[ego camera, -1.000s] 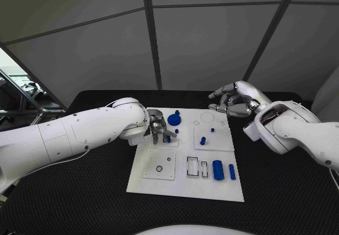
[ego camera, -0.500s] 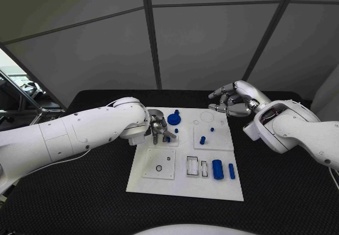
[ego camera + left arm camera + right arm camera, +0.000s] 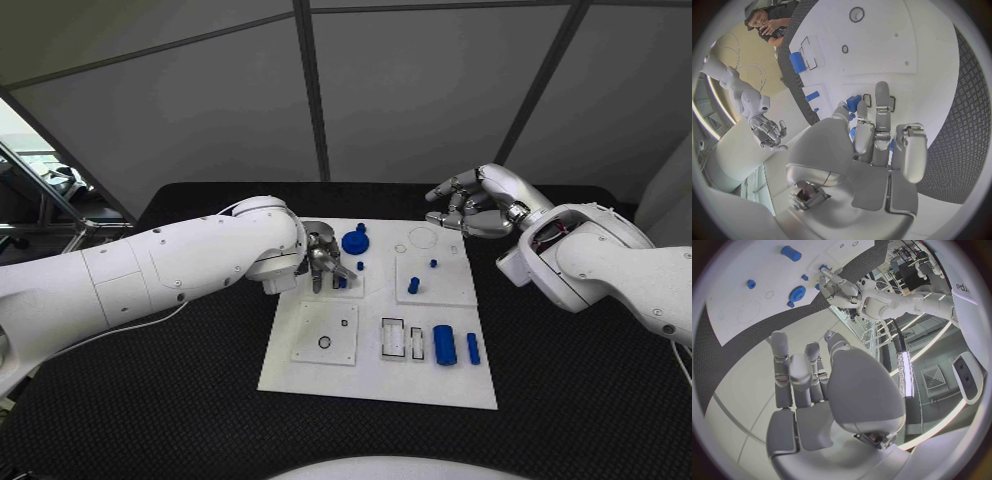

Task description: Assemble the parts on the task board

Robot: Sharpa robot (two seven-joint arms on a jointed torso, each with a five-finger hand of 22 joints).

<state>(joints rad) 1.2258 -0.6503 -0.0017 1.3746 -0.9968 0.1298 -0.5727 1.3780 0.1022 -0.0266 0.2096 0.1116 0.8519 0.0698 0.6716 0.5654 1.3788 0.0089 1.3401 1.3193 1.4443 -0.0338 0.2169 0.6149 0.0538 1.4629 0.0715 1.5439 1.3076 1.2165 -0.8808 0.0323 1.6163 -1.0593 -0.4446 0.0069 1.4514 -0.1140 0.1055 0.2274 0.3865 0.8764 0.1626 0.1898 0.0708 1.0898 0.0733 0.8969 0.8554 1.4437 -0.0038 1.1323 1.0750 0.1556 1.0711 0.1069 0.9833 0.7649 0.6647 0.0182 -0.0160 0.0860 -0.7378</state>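
Black textured tabletop (image 3: 159, 400) carries the white task board (image 3: 378, 375) at its middle, and we see grey panel walls behind. Our left hand (image 3: 323, 262) sits over the board's far left part, fingers pointing down around a small blue part (image 3: 342, 283); the left wrist view shows fingertips (image 3: 882, 95) beside that blue part (image 3: 854, 103), but we cannot tell whether they grip it. Just beyond it lies a round blue disc part (image 3: 355, 241). Our right hand (image 3: 473, 205) hovers past the board's far right corner, fingers curled inward, holding nothing. Near the board's right edge lie a blue cylinder (image 3: 444, 345) and a slim blue bar (image 3: 473, 349), side by side.
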